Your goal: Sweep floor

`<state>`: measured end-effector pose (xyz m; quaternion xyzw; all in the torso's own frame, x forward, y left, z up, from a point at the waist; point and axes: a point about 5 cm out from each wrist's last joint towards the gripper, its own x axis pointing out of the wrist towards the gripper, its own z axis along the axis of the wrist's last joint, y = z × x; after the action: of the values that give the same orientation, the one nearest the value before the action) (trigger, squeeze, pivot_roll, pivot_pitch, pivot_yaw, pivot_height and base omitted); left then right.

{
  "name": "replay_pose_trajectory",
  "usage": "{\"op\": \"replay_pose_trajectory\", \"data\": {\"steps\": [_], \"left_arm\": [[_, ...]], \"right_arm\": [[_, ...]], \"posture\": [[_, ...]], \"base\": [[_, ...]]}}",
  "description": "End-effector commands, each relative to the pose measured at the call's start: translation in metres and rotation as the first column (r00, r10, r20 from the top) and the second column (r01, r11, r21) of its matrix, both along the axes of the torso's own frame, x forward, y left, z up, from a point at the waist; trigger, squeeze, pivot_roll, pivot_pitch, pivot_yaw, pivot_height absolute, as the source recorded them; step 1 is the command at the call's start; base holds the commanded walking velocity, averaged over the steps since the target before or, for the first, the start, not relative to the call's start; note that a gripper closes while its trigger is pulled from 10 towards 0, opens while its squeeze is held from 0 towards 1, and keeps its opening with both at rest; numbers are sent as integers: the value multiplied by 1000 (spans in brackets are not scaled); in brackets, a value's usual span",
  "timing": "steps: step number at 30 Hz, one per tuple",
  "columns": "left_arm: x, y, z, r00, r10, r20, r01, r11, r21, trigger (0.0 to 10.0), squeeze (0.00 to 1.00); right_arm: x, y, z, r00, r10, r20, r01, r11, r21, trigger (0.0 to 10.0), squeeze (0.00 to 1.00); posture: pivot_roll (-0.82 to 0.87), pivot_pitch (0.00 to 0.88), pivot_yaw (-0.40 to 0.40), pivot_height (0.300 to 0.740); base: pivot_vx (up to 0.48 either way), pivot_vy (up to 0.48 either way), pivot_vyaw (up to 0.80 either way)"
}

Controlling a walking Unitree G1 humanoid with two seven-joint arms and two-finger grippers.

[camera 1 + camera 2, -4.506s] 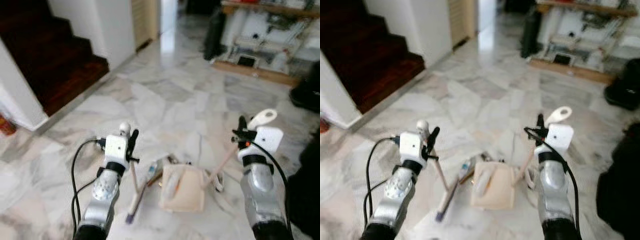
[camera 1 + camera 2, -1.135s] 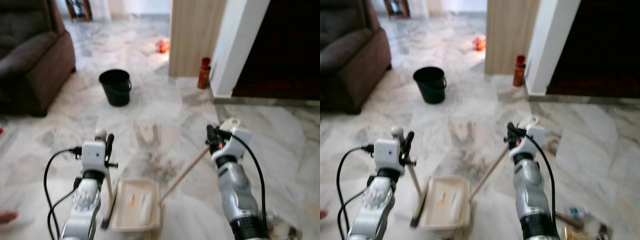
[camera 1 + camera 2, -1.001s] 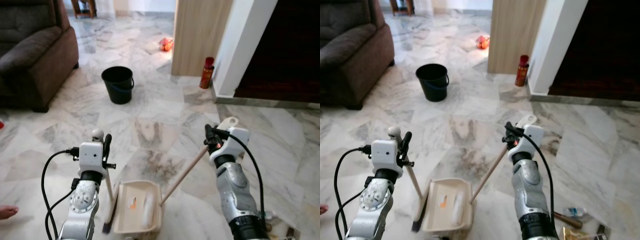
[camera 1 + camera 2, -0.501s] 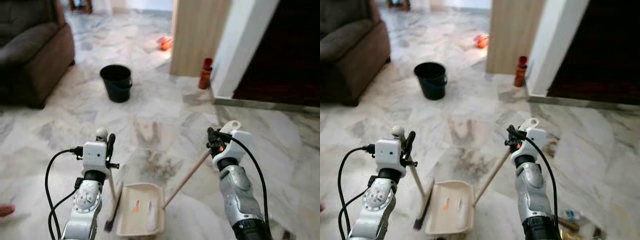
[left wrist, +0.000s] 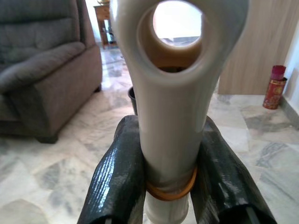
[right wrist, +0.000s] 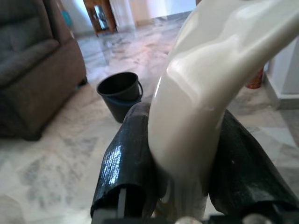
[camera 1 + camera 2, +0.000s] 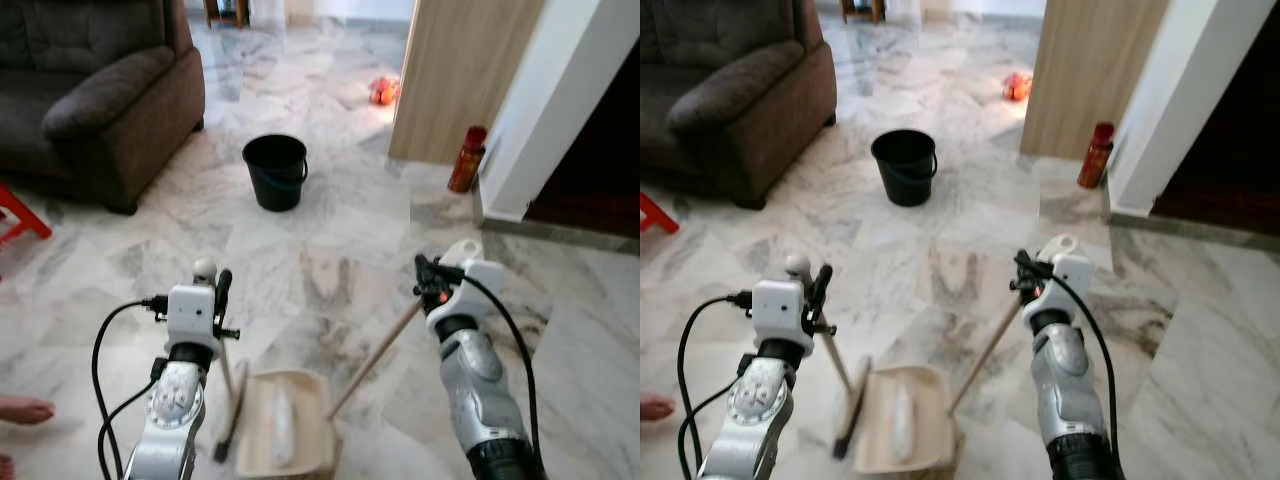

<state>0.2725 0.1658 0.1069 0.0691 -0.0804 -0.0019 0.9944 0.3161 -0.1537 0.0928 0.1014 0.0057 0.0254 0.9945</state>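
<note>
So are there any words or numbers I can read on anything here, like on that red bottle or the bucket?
None can be read.
Red bottle: it has a paler band, too small and blurred to show any words.
Black bucket: plain, no label.
Dustpan and its handle in the right pincer: no writing.
Broom handle in the left pincer: no writing.

No legible text anywhere.
</note>
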Motion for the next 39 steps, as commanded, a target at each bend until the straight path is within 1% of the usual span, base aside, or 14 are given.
{"op": "replay_pose_trajectory", "data": {"steps": [1,9,23,39], "left_arm": [[1,6,10,999,16,44,-18,999,30,10000,0],[0,6,10,999,16,42,-18,999,32,10000,0],[-1,5,9,999,8,39,-9,999,33,10000,0],[-2,6,9,999,10,32,-12,999,37,10000,0]], "right_arm": [[3,10,13,998,22,58,-24,999,40,10000,0],[4,11,13,998,32,58,-34,998,43,10000,0],[2,13,13,997,46,59,-48,998,43,10000,0],[3,15,10,998,46,41,-49,996,77,10000,0]], "posture": [[151,125,-32,740],[152,122,-31,740],[154,103,-27,740],[160,120,-27,740]], "base": [[371,0,525],[372,0,718],[372,0,488],[371,0,0]]}}
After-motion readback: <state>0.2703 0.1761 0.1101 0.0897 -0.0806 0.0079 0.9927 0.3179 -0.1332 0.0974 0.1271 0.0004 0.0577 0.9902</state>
